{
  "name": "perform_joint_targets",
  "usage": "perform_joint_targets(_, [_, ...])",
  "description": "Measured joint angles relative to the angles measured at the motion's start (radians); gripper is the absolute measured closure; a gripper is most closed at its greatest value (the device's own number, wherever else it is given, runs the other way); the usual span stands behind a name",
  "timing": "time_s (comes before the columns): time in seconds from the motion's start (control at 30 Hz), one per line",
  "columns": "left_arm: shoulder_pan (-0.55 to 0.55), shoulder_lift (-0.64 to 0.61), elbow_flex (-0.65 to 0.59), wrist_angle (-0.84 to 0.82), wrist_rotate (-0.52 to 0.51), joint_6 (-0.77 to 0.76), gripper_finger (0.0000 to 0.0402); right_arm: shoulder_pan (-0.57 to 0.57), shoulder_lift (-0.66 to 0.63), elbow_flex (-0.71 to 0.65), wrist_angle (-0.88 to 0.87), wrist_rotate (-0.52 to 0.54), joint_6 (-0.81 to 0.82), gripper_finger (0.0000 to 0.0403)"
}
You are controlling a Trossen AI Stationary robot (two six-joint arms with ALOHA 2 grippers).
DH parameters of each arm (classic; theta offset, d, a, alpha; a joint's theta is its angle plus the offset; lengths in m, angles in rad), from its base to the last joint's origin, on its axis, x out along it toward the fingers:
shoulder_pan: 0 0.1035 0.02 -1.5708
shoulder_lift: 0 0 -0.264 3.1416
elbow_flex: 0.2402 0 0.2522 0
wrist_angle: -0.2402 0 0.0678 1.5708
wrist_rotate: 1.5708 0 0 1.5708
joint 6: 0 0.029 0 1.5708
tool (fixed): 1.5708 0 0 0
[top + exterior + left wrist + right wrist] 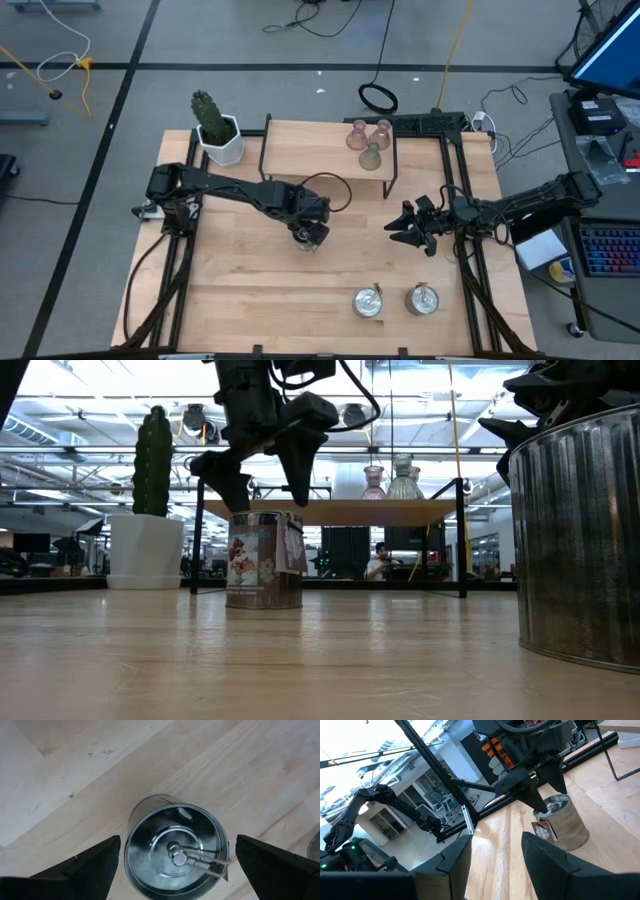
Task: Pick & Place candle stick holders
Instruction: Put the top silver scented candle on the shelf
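High view shows the left claw (pixel 311 237) poised over a silver candle stick holder (pixel 306 240) at the middle of the counter (pixel 240 290), and the left wrist view looks straight down into that holder (pixel 175 852), with the two fingers (pixel 85 867) spread wide on either side and not touching it. In the low view the same holder (pixel 264 559) stands upright on the wood with the claw (pixel 262 478) just above its rim, so nothing is gripped yet. The right claw (pixel 408 229) waits above the counter's right side, partly open and empty. As for progress, the three glass holders (pixel 367 140), two pinkish and one olive-green, stand together on the raised shelf (pixel 310 152) at the far edge, beside the white pot with a cactus (pixel 217 130). Two more silver holders (pixel 369 302) sit side by side near the front edge. By my reading the glass ones are already placed, while all three metal ones remain to be moved, the middle one being the one now lined up for a grasp.
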Motion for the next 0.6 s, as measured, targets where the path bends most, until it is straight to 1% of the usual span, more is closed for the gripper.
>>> perform_joint_targets(0.3, [-0.001,0.0,0.0,0.004,0.0,0.004,0.0009,0.0,0.0,0.0,0.0,0.0,0.0,0.0236])
perform_joint_targets(0.47, [-0.003,0.0,0.0,0.045,-0.003,0.029,0.0009,0.0,0.0,0.0,0.0,0.0,0.0,0.0236])
perform_joint_targets(0.6, [-0.003,0.025,0.0,0.019,-0.001,0.029,0.0009,0.0,0.0,0.0,0.0,0.0,0.0,0.0236])
